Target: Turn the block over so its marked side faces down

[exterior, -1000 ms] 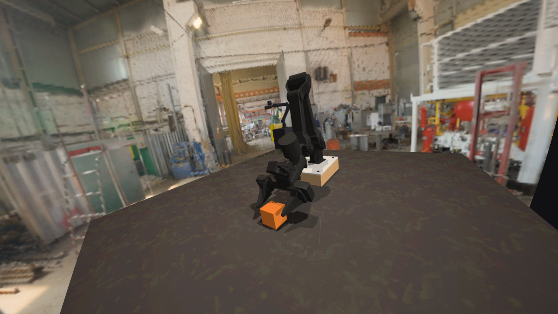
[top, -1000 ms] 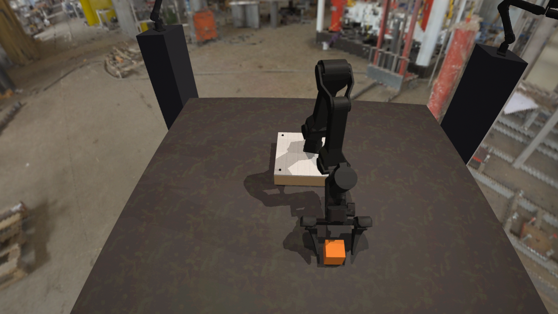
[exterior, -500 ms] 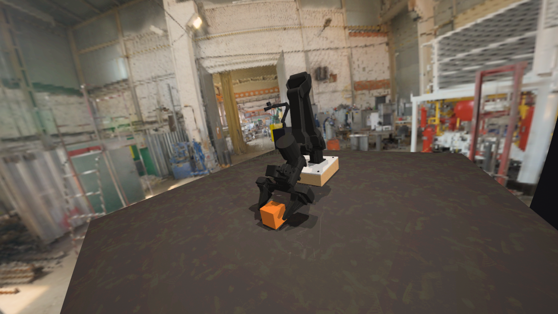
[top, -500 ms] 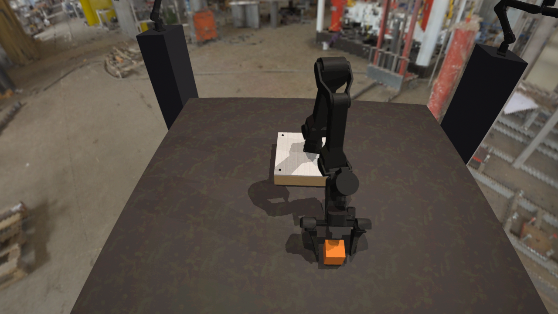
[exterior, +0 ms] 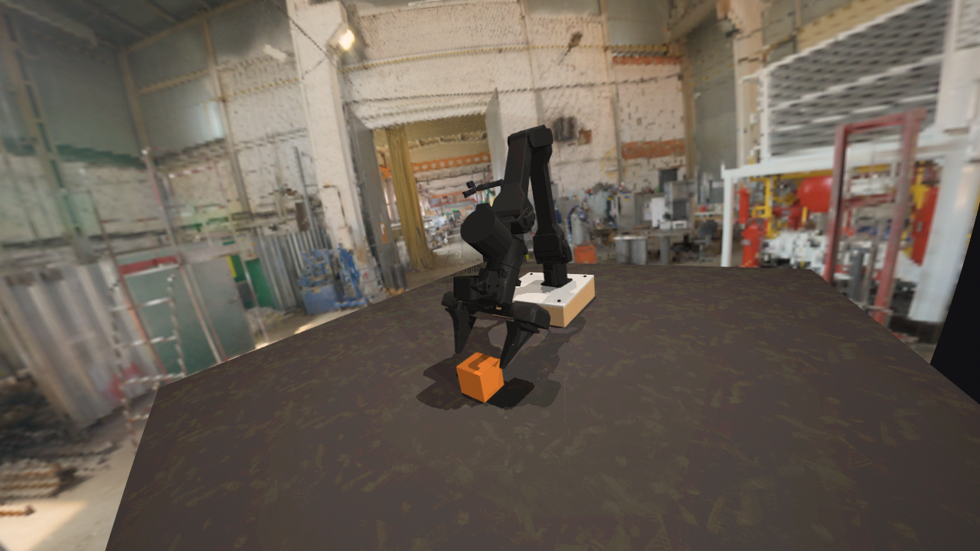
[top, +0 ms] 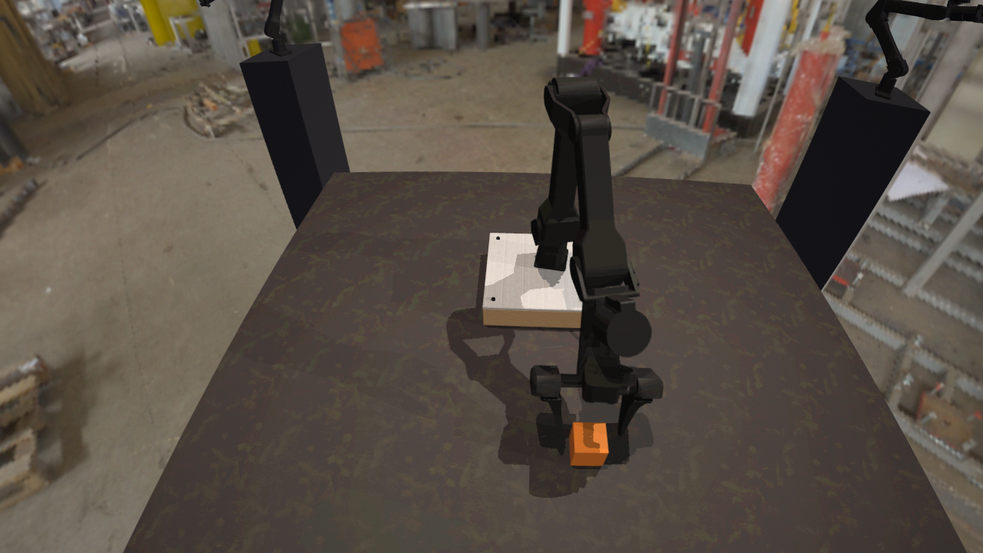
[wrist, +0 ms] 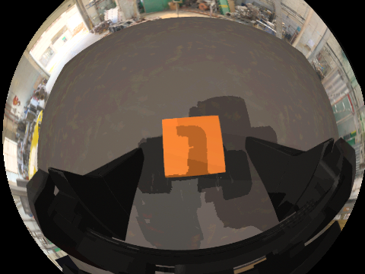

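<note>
An orange block point(top: 589, 455) point(exterior: 472, 385) point(wrist: 176, 156) rests flat and upright on the table. Its top face is plain orange, with only a shadow across it, and the side faces that show in the top and exterior views are plain too. No marked side shows in any view, and I cannot tell whether it faces down or towards the arm. My gripper point(top: 590, 432) point(exterior: 480, 360) point(wrist: 195, 148) is open and empty. It points down just above the block and slightly to its arm side, with one finger out to each side.
The dark table point(top: 329, 440) point(exterior: 685, 438) point(wrist: 114, 76) carries the arm's pale base plate point(top: 507, 275) point(exterior: 575, 311) behind the block. Two dark pedestals point(top: 281, 124) point(top: 835, 178), each with a small arm on it, stand beyond the table at the back left and back right.
</note>
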Motion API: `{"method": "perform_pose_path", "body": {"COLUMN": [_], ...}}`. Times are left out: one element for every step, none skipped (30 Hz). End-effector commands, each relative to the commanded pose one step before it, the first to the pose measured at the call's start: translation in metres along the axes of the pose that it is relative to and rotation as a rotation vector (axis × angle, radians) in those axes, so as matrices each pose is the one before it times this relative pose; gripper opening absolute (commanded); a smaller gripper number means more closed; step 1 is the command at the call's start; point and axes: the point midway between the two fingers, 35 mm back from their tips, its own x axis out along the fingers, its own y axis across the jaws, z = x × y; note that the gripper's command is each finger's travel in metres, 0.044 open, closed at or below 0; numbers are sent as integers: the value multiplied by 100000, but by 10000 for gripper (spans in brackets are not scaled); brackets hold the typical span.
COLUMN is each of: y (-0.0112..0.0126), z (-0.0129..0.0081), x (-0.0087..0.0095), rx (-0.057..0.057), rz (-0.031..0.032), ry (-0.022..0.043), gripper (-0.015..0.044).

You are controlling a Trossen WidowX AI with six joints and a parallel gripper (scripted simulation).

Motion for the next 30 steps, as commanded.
{"method": "perform_pose_path", "body": {"y": [-160, 0, 0, 0, 0, 0, 0, 7, 20, 31, 34, 29, 23, 18, 14, 9, 5, -2, -5, -7, -10, -12, -15, -17, -15, -10, -3, -136, 0, 2], "z": [1880, 0, 0, 0, 0, 0, 0, 60, 178, 290, 351, 337, 320, 303, 285, 266, 246, 237, 214, 186, 163, 135, 111, 86, 50, 22, 6, -24, 0, 15], "x": [-4637, 0, 0, 0, 0, 0, 0, 13, 38, 53, 48, 27, 6, -13, -31, -49, -65, -74, -90, -106, -118, -132, -142, -151, -127, -78, -26, 1, 0, 282], "rx": [2842, 0, 0, 0, 0, 0, 0, -29, -83, -128, -142, -122, -102, -82, -62, -42, -23, 77, 76, 53, 68, 49, 60, 65, 55, 38, 14, -1, 0, 0], "rz": [1512, 0, 0, 0, 0, 0, 0, -13, -36, -55, -60, -50, -40, -29, -18, -7, 4, 42, 45, 41, 51, 49, 59, 66, 59, 39, 14, -13, 0, 0], "ry": [9503, 0, 0, 0, 0, 0, 0, 490, 1470, 2452, 3080, 3094, 3097, 3100, 3103, 3105, 3108, 3075, 3094, 3109, 3112, 3125, 3129, 3125, 2502, 1502, 501, 2, 0, -1], "gripper": [440, 440, 440, 440, 440, 440, 440, 440, 440, 440, 440, 440, 440, 440, 440, 440, 440, 440, 440, 440, 440, 440, 440, 440, 440, 440, 440, 440, 440, 440]}}
